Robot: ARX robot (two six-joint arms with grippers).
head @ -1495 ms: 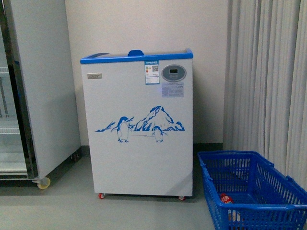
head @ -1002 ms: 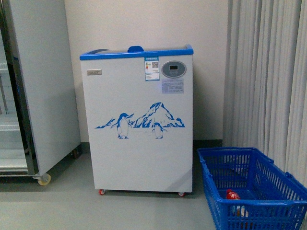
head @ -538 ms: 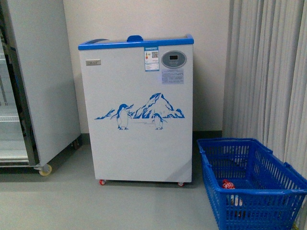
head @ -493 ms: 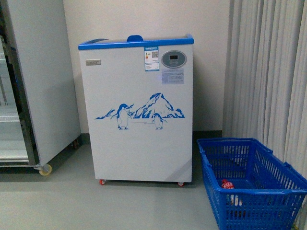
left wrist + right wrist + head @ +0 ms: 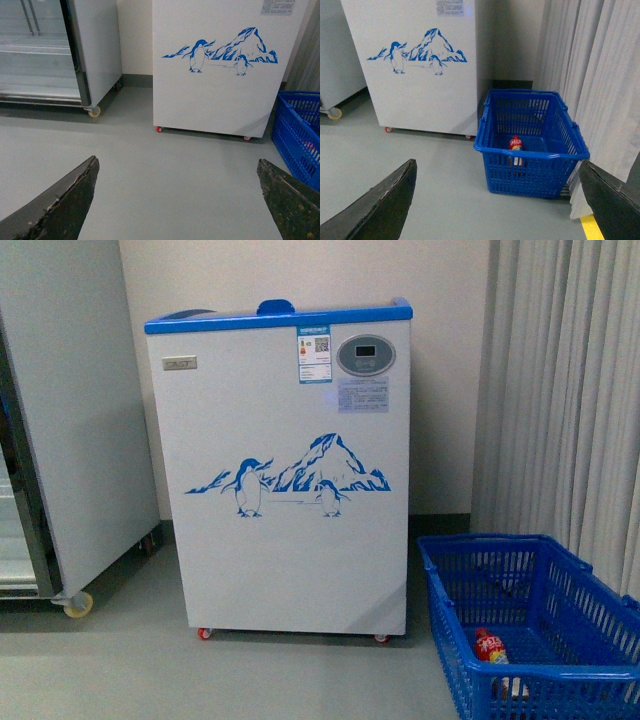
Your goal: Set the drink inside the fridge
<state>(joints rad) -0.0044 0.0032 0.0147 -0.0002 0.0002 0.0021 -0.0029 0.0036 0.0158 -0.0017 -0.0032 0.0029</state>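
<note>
Drink (image 5: 490,648) is sitting in the blue basket (image 5: 560,674), red end toward the back, long axis lying flat. Basket is standing just right of the fridge (image 5: 290,470), against the curtain (image 5: 560,390). Floor (image 5: 120,670) in front is lying open. Left hand (image 5: 176,165) and right hand (image 5: 497,165) are gaping, released.

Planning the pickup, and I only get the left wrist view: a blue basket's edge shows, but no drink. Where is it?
Observer: The drink is inside the blue basket, lying on its side, red end toward the back; the right wrist view shows it.
Operator: Is the right tool free to take it?
Observer: Yes. The right tool is open and holds nothing, well short of the basket.
</note>
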